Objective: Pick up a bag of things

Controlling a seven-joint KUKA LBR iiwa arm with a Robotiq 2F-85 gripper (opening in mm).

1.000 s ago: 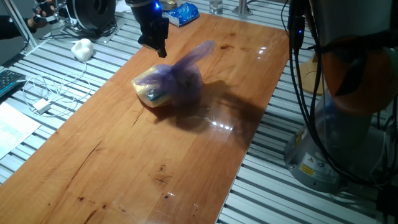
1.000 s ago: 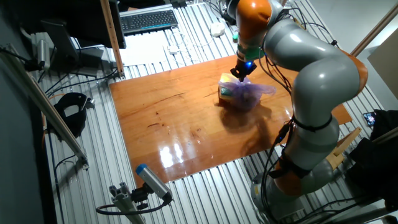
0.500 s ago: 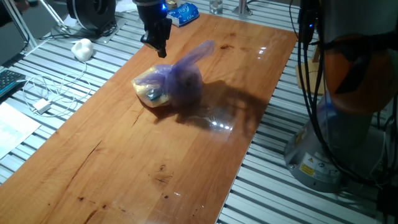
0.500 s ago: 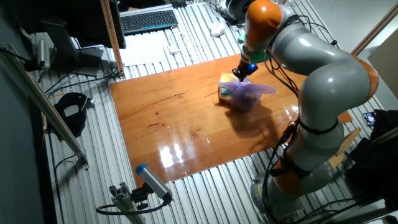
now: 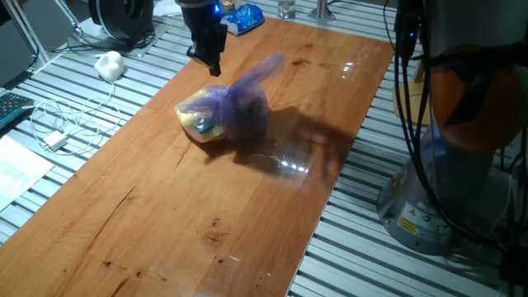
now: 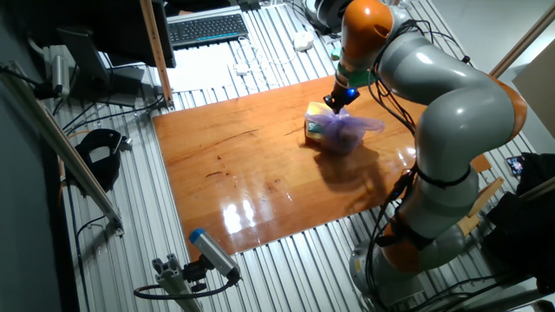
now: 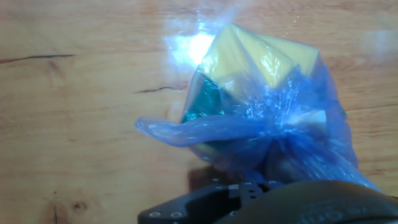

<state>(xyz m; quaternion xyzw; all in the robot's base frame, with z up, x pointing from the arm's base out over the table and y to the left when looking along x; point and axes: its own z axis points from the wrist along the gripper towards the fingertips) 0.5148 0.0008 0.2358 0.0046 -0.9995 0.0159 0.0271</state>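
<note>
Item: bag (image 5: 224,111), purple, translucent, yellow and bluish contents showing; it sits on the table (image 5: 165,223) at upper centre of one fixed view, twisted tail pointing up and right, not lifted. Item: gripper (image 5: 211,64), hanging just above and to the upper left of the bag; its fingers are closed. Change logged: over the last second the arm shifted slightly, then nothing in the last half second; the bag lies as before. My reading: the approach has paused above the target, descent and grasp both remain.
</note>
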